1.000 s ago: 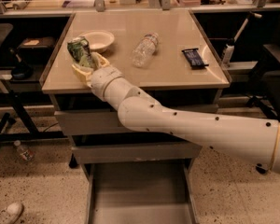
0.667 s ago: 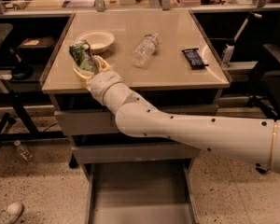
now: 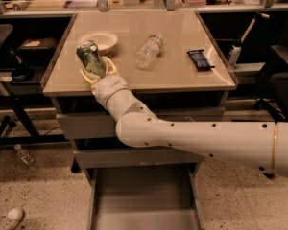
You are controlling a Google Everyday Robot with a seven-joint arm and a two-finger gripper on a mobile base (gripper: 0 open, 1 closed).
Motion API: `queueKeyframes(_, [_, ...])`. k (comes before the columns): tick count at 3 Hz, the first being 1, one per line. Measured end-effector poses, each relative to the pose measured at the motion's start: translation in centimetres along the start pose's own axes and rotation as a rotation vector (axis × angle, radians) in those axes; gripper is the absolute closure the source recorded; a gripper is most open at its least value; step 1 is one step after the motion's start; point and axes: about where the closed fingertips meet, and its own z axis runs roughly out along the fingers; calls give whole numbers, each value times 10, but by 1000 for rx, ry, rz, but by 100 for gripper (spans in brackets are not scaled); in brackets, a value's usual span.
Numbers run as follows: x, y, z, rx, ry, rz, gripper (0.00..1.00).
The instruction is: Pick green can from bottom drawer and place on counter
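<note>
The green can (image 3: 90, 57) is tilted to the left, held over the front left part of the counter (image 3: 173, 71). My gripper (image 3: 98, 71) is shut on the green can, its pale yellow fingers (image 3: 110, 67) clasping the can's lower half. I cannot tell whether the can's base touches the counter. The white arm reaches in from the right, across the drawer fronts. The bottom drawer (image 3: 144, 198) is pulled open below, and its grey floor shows nothing on it.
On the counter lie a white bowl (image 3: 99, 40) just behind the can, a clear plastic water bottle (image 3: 148, 50) on its side, and a dark snack packet (image 3: 200, 59). A cluttered workbench runs along the back. A small bottle (image 3: 24, 155) lies on the floor at left.
The gripper with the can has moved slightly down and turned a little. The arm has swung lower across the drawer fronts.
</note>
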Motion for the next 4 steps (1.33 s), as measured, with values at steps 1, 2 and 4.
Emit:
queueKeyframes(1, [2,-9,-2,52,-31,-14,100])
queueKeyframes(2, [2,-19,-4,97,-60,-26,100])
queueKeyframes(4, [11,-32,-7,169,-101,-24,100])
